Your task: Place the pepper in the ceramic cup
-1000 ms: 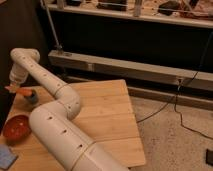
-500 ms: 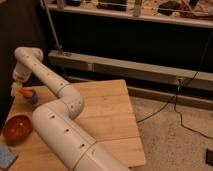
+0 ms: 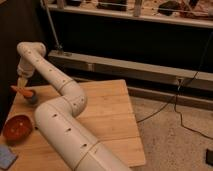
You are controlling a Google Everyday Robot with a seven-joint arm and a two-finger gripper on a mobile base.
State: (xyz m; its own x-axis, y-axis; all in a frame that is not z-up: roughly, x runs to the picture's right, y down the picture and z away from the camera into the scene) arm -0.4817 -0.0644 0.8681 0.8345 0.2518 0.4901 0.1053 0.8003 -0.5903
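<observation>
- The gripper (image 3: 22, 81) hangs at the far left end of the wooden table (image 3: 107, 107), pointing down from the arm's wrist; it sits just above the ceramic cup (image 3: 31, 97); whether its fingers are apart or together cannot be told, since they show only as a pale tip against the wood
- The pepper (image 3: 22, 91) is a slim orange-red sliver lying tilted across the top of the ceramic cup, its thin end jutting out to the left past the rim; it touches the cup's mouth, and I cannot tell whether the gripper has hold of it or not
- The ceramic cup is small, squat and grey-blue; it stands upright on the table near the left edge, directly beneath the gripper
- The arm (image 3: 65, 125) is a thick white tube with small dark holes; it rises from the lower middle of the view, bends near the table's centre, then runs up and left to a rounded elbow above the gripper
- A red bowl (image 3: 17, 127) sits on the table nearer the camera than the cup, well apart from it; it looks shallow and round
- A flat blue-grey square (image 3: 6, 156) lies at the lower left corner, beside the bowl
- A black cable (image 3: 170, 102) trails over the speckled floor (image 3: 175, 140) to the right of the table; a metal rail (image 3: 135, 72) runs behind it
</observation>
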